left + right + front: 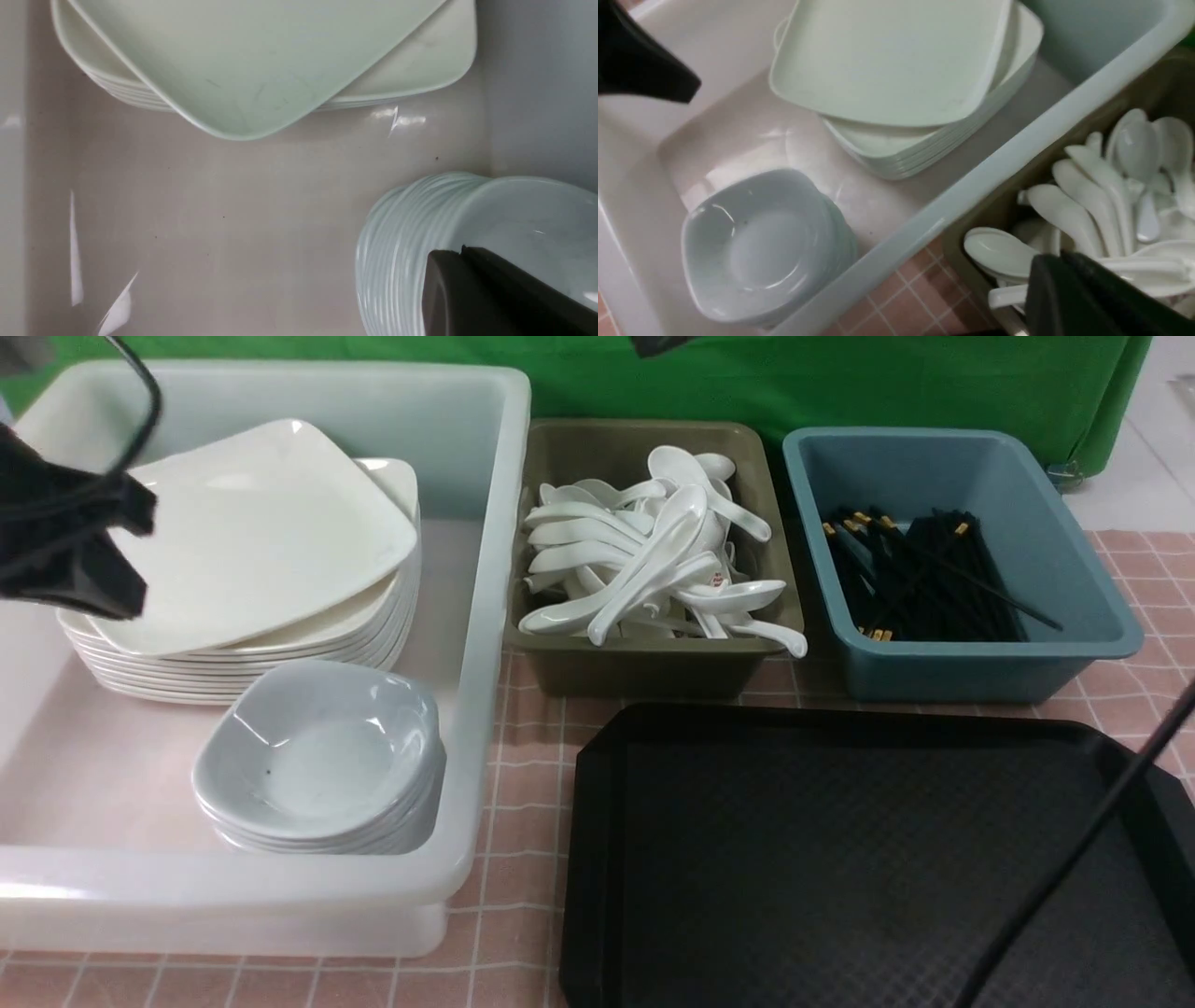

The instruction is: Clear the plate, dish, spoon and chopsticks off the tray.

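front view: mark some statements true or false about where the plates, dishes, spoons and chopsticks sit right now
1. No crockery or cutlery lies on the tray. True.
2. The chopsticks lie in the blue bin. True.
3. The spoons are in the blue bin too. False: they are piled in the olive bin.
4. The dishes are stacked inside the white tub. True.
5. The plates lie on the tray. False: they are stacked in the white tub, behind the dishes.
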You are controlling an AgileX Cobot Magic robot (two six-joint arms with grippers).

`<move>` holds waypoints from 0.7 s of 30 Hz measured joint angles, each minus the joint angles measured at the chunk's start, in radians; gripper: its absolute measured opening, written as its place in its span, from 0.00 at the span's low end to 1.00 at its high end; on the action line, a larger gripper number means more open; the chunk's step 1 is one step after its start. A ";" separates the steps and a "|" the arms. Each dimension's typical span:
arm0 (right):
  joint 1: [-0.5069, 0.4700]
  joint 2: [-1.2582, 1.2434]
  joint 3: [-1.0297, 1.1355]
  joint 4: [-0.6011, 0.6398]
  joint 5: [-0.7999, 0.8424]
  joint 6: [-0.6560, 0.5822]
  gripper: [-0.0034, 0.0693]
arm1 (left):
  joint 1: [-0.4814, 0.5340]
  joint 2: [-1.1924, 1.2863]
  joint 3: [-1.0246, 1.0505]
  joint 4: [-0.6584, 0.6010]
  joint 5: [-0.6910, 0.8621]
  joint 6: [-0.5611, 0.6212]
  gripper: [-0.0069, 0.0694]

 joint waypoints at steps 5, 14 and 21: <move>0.002 -0.025 0.000 -0.008 0.001 0.002 0.09 | -0.026 0.156 0.000 0.028 -0.077 -0.012 0.09; 0.027 -0.025 0.000 -0.011 0.001 0.002 0.09 | -0.016 0.329 -0.002 0.097 -0.237 -0.017 0.09; 0.032 -0.025 0.000 -0.012 0.001 -0.006 0.09 | 0.060 0.310 -0.030 0.133 -0.248 -0.109 0.09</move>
